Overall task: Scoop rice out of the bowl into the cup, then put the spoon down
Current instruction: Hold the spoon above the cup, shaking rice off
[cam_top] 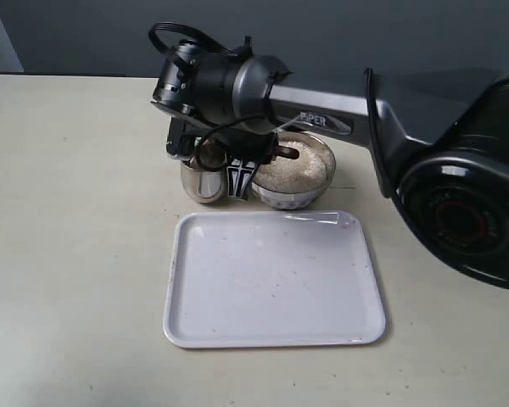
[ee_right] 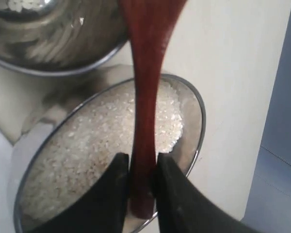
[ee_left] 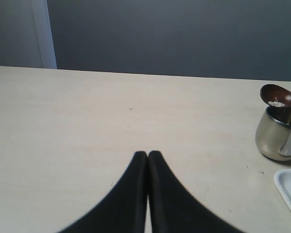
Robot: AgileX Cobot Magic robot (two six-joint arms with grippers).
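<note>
Right wrist view first, for the deciding relation: pinched between the dark fingers of the right gripper [ee_right: 139, 162], jaws drawn in to the width of the wood, the tail of the spoon [ee_right: 148, 73] handle. Runs straight out from the fingertips, long axis in line with the gripper's own reach, crossing above the rice [ee_right: 102, 141] heaped in the bowl [ee_right: 200, 116] and ending over the cup [ee_right: 53, 43] just past the bowl's rim. Exterior view next: shows cup to the left of bowl, just beside it, both behind the far edge of the white tray [cam_top: 271, 280] on the pale table [cam_top: 68, 254]; puts the handle end to the right, over the bowl, and the oval head to the left, over the cup's mouth. Left wrist view last: catches the head just above the cup rim with a small clump of white grains at its lower edge; cannot tell whether tilted enough to spill. Also shows the left gripper [ee_left: 148, 154] pressed fully together on nothing, over the table and well apart from the cup. Leaves only 1 arm, the right, placed to act. Probably calls for a roll about the handle's long axis, keeping the head over the mouth, to drop the grains inside rather than onto the table.
</note>
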